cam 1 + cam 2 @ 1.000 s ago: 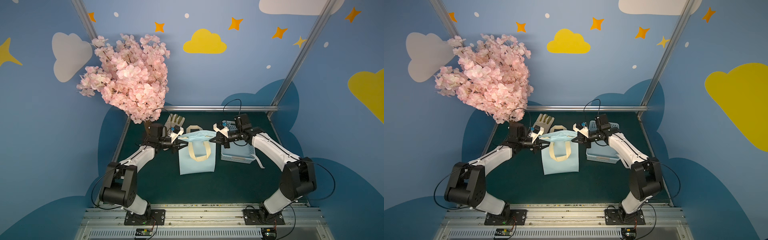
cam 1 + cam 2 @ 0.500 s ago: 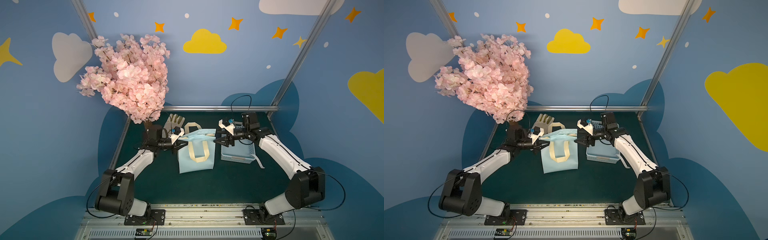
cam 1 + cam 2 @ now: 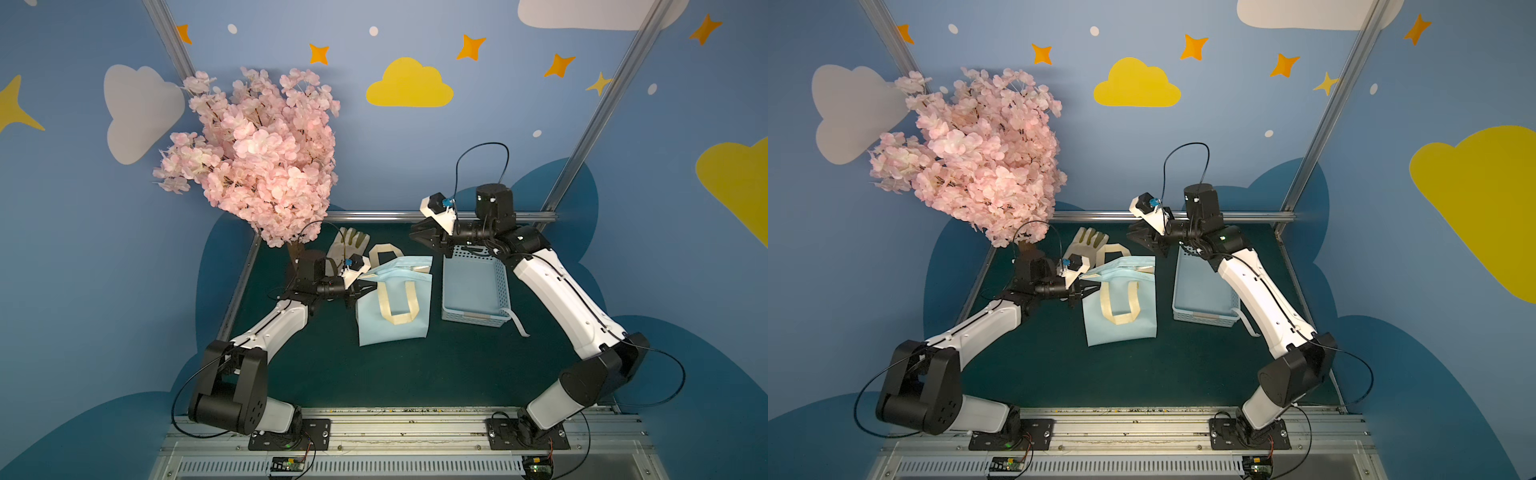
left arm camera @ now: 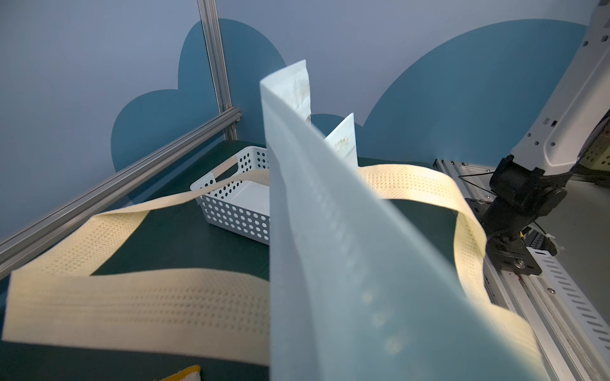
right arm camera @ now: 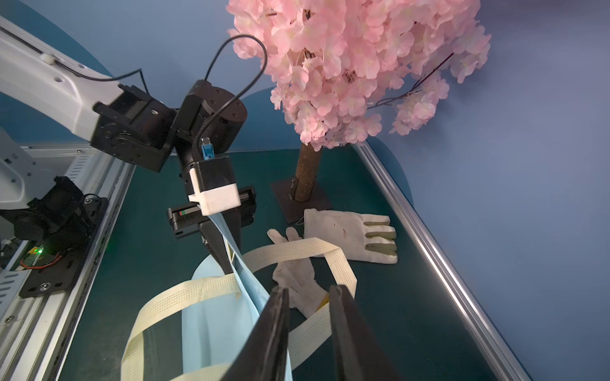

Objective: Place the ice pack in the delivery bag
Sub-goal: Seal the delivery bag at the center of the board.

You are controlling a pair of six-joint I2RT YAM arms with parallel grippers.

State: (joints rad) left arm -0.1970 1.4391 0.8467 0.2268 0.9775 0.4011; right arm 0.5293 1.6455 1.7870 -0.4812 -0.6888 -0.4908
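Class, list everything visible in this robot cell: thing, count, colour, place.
fabric delivery bag: one, light blue with cream handles, mid-mat
perforated plastic basket: one, light blue, beside bag
fabric work gloves: two, white, behind bag
artificial blossom tree: one, pink, back corner
table mat: one, dark green, underneath everything
left gripper: one, black, shut on bag rim
right gripper: one, black, open, raised near basket's far end

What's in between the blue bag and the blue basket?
Nothing: only a bare strip of green table shows between the delivery bag and basket in both top views.
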